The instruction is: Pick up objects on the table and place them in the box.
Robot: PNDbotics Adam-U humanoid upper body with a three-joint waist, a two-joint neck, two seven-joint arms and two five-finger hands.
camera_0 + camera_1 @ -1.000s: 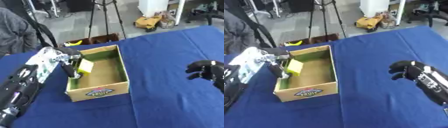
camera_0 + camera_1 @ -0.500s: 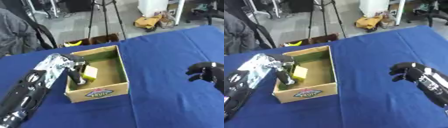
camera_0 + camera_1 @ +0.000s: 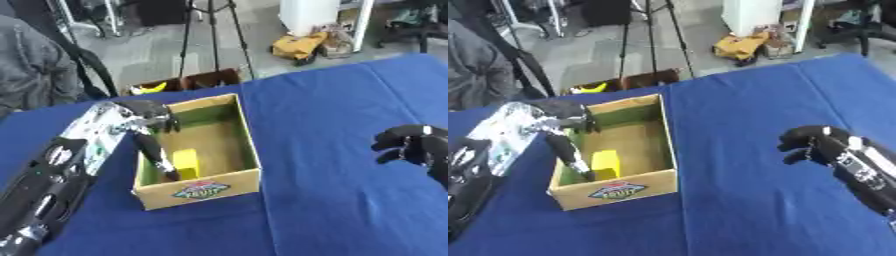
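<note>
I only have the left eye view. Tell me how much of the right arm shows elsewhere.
Observer: In the right eye view the right hand shows with its forearm trailing to the lower right corner.
Operator: Report the box's label side.
Observer: The box shows its front label fully, with blue table visible below it.
Operator: Give me the left hand.
Observer: The left hand reaches down inside the box beside a yellow object; whether they touch is unclear.
</note>
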